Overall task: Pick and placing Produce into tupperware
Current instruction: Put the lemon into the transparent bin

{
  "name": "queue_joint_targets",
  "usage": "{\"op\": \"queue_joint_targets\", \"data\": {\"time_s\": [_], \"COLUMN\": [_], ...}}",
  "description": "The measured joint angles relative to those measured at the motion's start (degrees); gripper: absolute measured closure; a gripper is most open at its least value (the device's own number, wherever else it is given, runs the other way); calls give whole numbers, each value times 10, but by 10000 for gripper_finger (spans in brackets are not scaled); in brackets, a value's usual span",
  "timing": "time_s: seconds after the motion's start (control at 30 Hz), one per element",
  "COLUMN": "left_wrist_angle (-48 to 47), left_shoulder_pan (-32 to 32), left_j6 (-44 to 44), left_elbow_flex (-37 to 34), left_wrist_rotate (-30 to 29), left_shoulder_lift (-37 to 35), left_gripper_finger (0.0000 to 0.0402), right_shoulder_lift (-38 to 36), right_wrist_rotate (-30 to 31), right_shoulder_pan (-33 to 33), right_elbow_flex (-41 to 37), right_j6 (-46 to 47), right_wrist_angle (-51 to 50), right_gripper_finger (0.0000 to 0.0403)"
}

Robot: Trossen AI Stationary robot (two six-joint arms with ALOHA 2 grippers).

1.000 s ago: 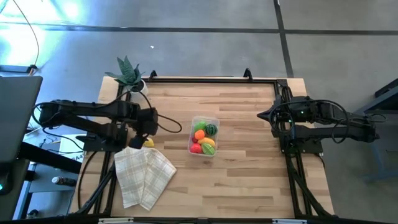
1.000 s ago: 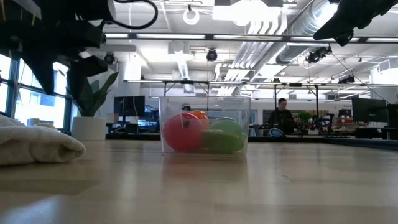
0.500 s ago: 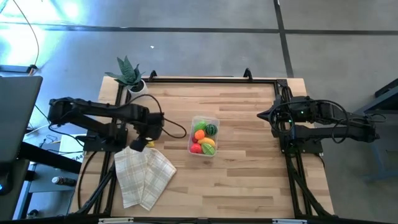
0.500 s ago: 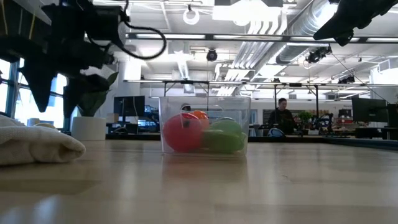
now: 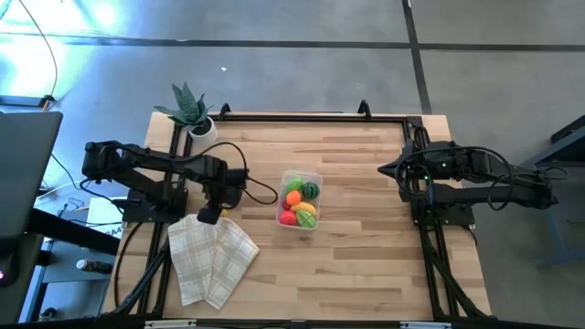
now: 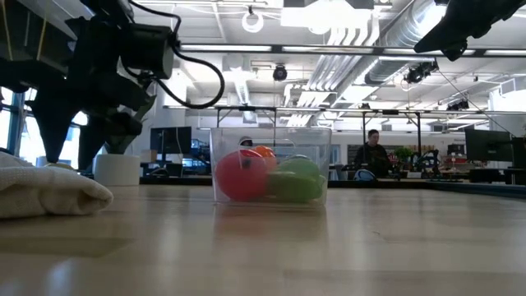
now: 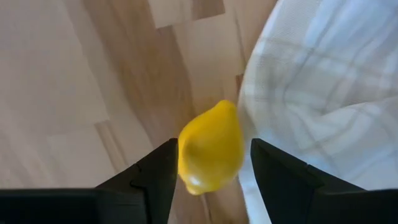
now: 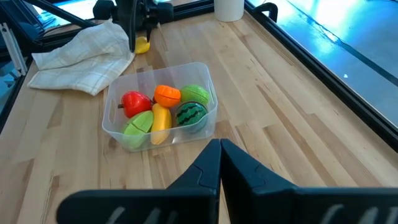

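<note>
A yellow toy lemon (image 7: 211, 149) lies on the table against the edge of the checked cloth (image 7: 323, 93). My left gripper (image 7: 214, 158) is open and points down over it, one finger on either side; whether a finger touches it, I cannot tell. In the right wrist view the lemon (image 8: 142, 45) shows under that gripper (image 8: 140, 34). In the high view the gripper (image 5: 209, 217) hides most of it. The clear tupperware (image 5: 302, 173) holds red (image 8: 134, 102), orange (image 8: 166, 94), yellow (image 8: 161, 121), light green (image 8: 138, 124) and striped green (image 8: 189, 115) produce. My right gripper (image 8: 219, 162) is shut, waiting at the table's right side.
The folded checked cloth (image 5: 212, 260) lies near the table's left near corner, right beside the lemon. A potted plant (image 5: 189, 108) stands at the far left corner. Bare wood lies between the tupperware (image 8: 204, 65) and the right arm. A person sits in the room beyond the table.
My left gripper has moved toward the table's near edge and come down over the yellow lemon, until its fingers stand on either side of it. The lemon and the cloth have stayed where they were.
</note>
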Motion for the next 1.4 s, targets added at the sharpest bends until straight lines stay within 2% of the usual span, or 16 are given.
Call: {"op": "queue_joint_targets", "data": {"time_s": [0.2, 0.73, 1.4], "left_wrist_angle": [-17, -32, 3], "left_shoulder_pan": [0, 0, 0], "left_j6": [-15, -29, 4], "left_elbow_flex": [0, 0, 0], "left_wrist_rotate": [-19, -21, -3], "left_shoulder_lift": [0, 1, 81], "left_gripper_finger": [189, 125, 124], "right_shoulder_lift": [0, 0, 0], "right_wrist_rotate": [0, 0, 0], "right_shoulder_pan": [0, 0, 0], "right_elbow_flex": [0, 0, 0], "right_j6": [0, 0, 0], "right_wrist_angle": [0, 0, 0], "right_gripper_finger": [403, 403, 403]}}
